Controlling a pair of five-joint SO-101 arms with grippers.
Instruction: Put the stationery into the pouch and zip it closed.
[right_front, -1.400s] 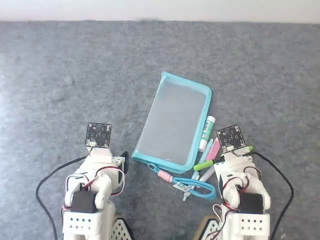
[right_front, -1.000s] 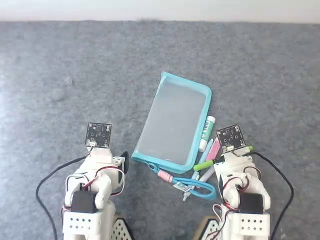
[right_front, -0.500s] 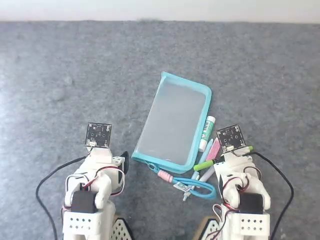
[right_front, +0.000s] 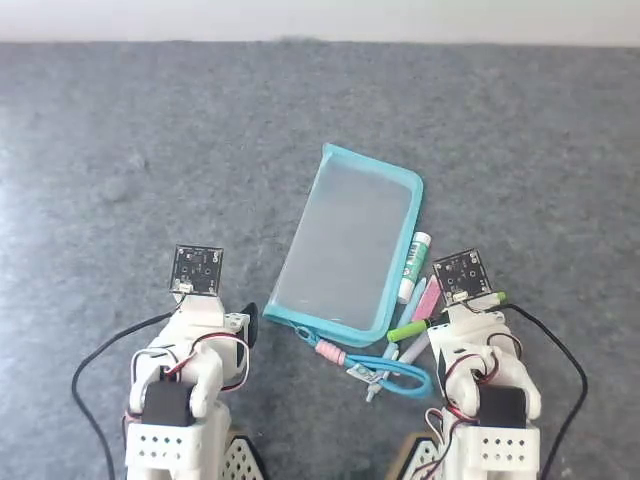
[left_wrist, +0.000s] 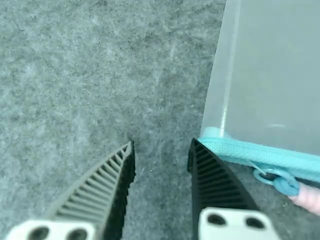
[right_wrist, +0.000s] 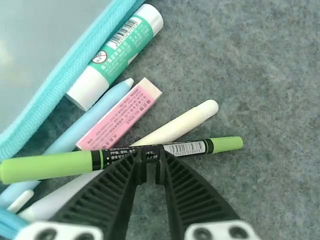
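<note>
Grey felt table (right_front: 120, 150) holds pouch (right_front: 350, 245), glue stick (right_wrist: 116, 55), eraser (right_wrist: 120, 120), pens (right_wrist: 50, 165).

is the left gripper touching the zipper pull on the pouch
Apart. The left wrist view shows bare grey felt between the left gripper and the zipper pull on the pouch.

The pouch (right_front: 350, 250) lies flat at the middle of the worktop (right_front: 120, 150), slanted, ahead of and between the two arms. The stationery lies along its right long edge. The glue stick (right_front: 413, 265) is against the pouch, then outward come the first pen (right_wrist: 85, 127), the eraser (right_wrist: 120, 120) and the second pen (right_wrist: 180, 122), with the marker (right_wrist: 120, 156) lying across them. The right pincer (right_wrist: 151, 155) hangs directly above the marker. The strap (right_front: 392, 362) lies at the pouch's near short edge. The left pincer (left_wrist: 162, 145) sits over bare worktop just beside the pouch's near left corner.
</note>
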